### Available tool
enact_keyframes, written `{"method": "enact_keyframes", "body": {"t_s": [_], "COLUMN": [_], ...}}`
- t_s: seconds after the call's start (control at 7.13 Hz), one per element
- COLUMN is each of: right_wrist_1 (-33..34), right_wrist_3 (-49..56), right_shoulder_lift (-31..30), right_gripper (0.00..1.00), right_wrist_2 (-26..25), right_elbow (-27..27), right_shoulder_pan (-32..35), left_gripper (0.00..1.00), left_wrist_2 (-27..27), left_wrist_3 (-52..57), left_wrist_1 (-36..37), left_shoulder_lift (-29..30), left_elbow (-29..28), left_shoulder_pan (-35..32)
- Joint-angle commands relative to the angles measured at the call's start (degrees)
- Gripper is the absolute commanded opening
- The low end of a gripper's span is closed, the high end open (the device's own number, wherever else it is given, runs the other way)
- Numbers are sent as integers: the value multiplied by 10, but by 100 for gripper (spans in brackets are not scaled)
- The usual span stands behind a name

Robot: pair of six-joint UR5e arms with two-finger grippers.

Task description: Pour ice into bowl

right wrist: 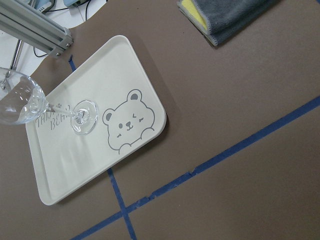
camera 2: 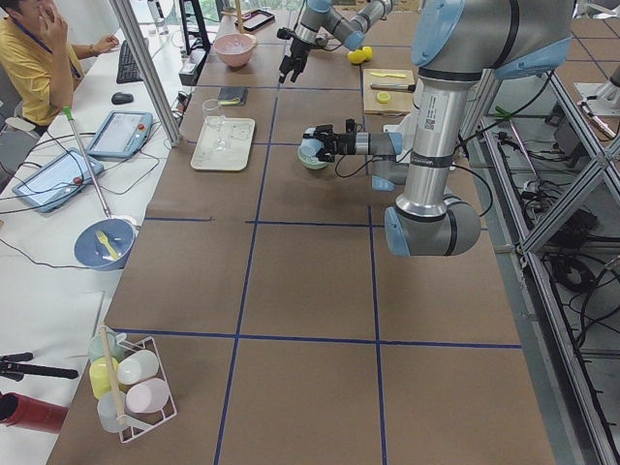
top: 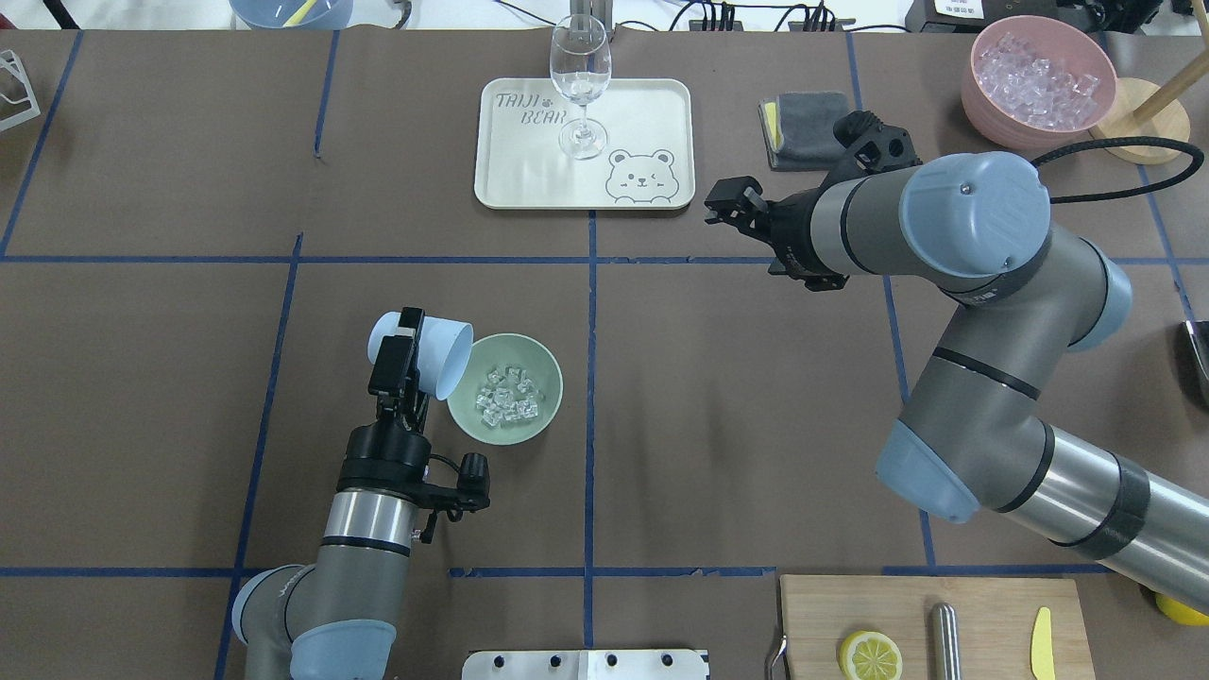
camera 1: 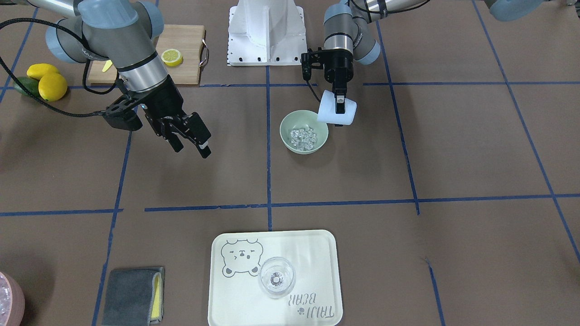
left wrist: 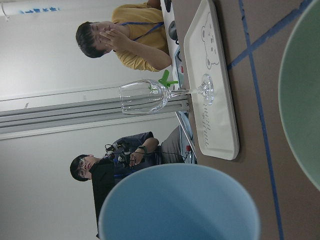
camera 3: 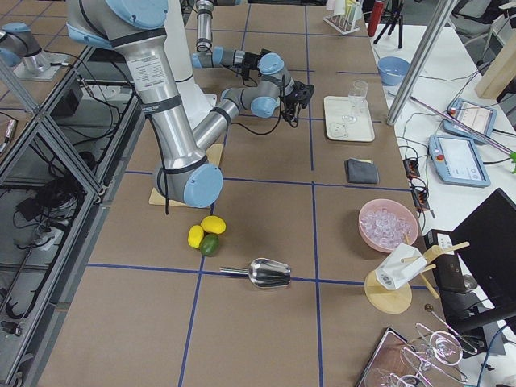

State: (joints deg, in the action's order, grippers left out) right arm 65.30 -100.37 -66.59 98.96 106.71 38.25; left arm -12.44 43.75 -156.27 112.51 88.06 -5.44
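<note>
Ice (top: 507, 401) lies in a small shiny heap at the bottom of the green bowl (top: 546, 373), left of the middle in the overhead view. The left gripper (top: 404, 342) is clamped on a pale blue cup (top: 444, 355). The cup is tipped on its side with its mouth at the bowl's left rim.

Bare brown table lies all round the bowl, and a blue tape line runs just to its right. The right gripper (top: 732, 203) hangs in the air with its fingers spread and nothing between them. It is well apart from the bowl, near the lower right corner of the tray (top: 661, 104). A wine glass (top: 579, 71) stands on the tray.

The front view shows the right gripper's two fingers clearly, but the overhead view shows them small. The left wrist view shows the cup's mouth and only a slice of the bowl, cut off at the right edge. The ice is out of sight there. In the side views the bowl is too small to make out the ice.
</note>
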Motion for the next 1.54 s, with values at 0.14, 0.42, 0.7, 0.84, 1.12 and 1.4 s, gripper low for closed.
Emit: {"method": "enact_keyframes", "body": {"t_s": [0.14, 0.42, 0.7, 0.84, 1.12, 1.4], "right_wrist_1": [0, 0, 0, 0, 0, -1], "right_wrist_3": [0, 0, 0, 0, 0, 0], "right_shoulder_lift": [0, -5, -6, -7, -7, -8], "right_gripper": [100, 100, 100, 100, 100, 100], "right_wrist_2": [0, 1, 3, 8, 9, 15], "right_elbow": [2, 2, 2, 3, 3, 3], "right_shoulder_pan": [1, 0, 0, 0, 0, 0], "left_gripper": [0, 0, 0, 0, 0, 0], "left_wrist_2": [0, 0, 0, 0, 0, 2], "left_wrist_3": [-92, -143, -147, -162, -202, -201], "left_wrist_1": [-69, -70, -87, -122, -138, -139], "left_shoulder_lift": [-12, -23, -25, -26, -34, -62], "left_elbow": [-1, -1, -1, -1, -3, -4], "left_shoulder_pan": [-3, -3, -1, 1, 5, 8]}}
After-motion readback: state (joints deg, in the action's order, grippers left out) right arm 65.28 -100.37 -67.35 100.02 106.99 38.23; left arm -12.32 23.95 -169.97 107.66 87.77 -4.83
